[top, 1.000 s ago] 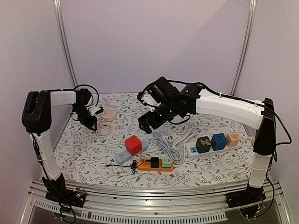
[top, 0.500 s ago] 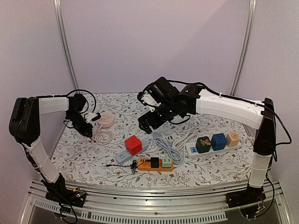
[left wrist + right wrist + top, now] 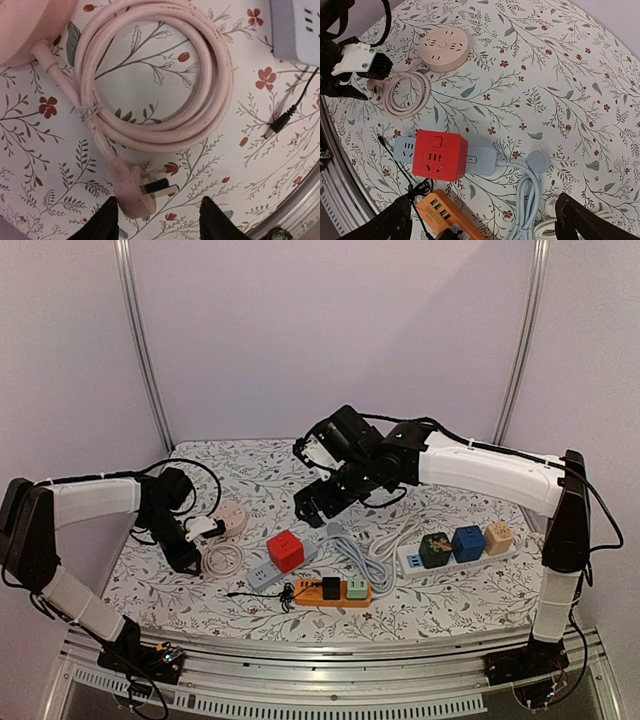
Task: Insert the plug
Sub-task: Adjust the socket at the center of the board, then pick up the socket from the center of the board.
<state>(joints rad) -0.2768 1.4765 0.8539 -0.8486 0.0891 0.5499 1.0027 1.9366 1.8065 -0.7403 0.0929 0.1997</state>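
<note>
Pink plug point(image 3: 131, 189) lay at your left claw point(image 3: 159, 225)
The claw stood apart astride it, flat on the counter point(image 3: 50, 165); its prongs ran across the gap; seemingly you had not gripped it.

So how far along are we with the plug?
Nothing is done yet: the pink plug lies loose on the table at the end of its coiled cord. In hand: the left tool hangs open astride it, not gripping. Left: grasp it, carry it to a power strip and push it in.
</note>
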